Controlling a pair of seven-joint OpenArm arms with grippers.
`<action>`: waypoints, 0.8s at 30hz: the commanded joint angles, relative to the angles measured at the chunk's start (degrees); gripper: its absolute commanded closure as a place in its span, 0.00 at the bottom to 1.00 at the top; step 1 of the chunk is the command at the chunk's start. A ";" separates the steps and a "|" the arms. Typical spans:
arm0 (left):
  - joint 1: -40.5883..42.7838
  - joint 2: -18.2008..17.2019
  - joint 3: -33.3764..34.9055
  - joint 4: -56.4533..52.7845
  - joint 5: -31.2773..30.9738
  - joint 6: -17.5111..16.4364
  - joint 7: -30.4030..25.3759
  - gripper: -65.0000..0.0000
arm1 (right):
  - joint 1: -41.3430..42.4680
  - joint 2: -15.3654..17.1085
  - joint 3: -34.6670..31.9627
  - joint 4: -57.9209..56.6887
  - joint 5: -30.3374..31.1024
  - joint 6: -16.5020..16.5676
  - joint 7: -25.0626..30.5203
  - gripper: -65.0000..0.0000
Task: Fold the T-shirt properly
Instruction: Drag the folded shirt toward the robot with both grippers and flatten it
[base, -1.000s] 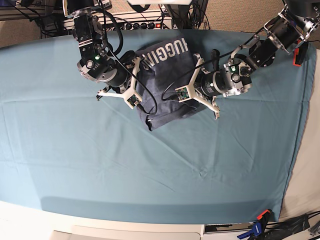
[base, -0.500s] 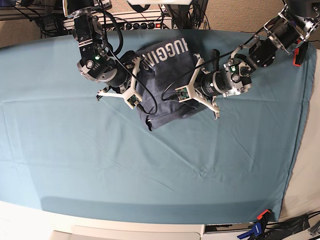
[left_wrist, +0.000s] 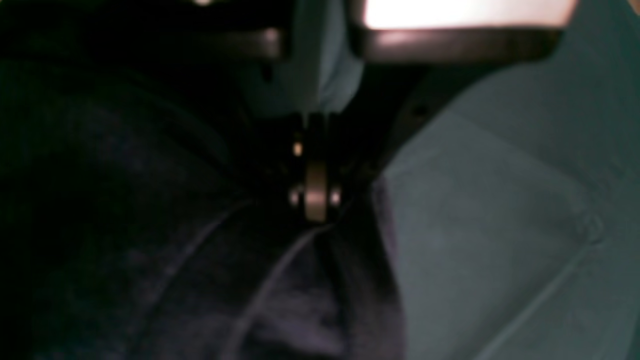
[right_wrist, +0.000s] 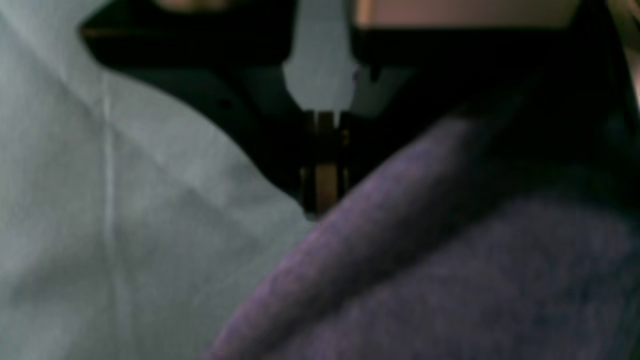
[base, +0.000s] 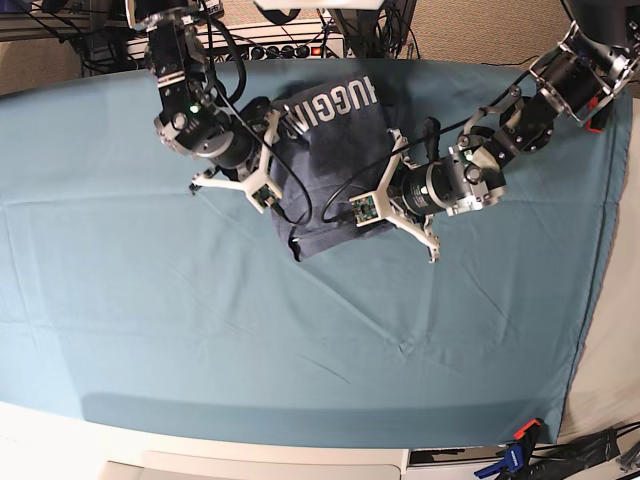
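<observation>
Fabric of the T-shirt (base: 335, 160) lies pinched between both arms, each closed gripper, left (base: 352, 222) and right (base: 283, 212), clamping an edge.

Both wrist views are badly out of focus for us — the T-shirt (left_wrist: 150, 240) is just a dark smear in the left one and a purplish blur in the right, running off the frame edges. From the base view we can't see the tips of the left gripper (base: 352, 212) or right gripper (base: 268, 196); their camera mounts cover them, so the grip itself stays hidden. The white lettering (base: 330, 104) is cut short by a fold — only part is readable.
</observation>
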 joint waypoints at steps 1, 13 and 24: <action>-1.31 0.09 -0.44 0.15 -0.44 0.26 -1.01 1.00 | -1.18 0.44 0.07 1.36 0.00 0.44 -2.58 1.00; -1.46 2.32 -0.44 -2.49 -0.37 0.26 -1.73 1.00 | -6.88 0.44 0.07 5.75 0.00 0.42 -2.75 1.00; -2.16 2.32 -0.46 -2.49 0.37 0.94 -1.51 1.00 | -6.54 0.44 0.13 5.75 -4.13 0.35 -0.72 1.00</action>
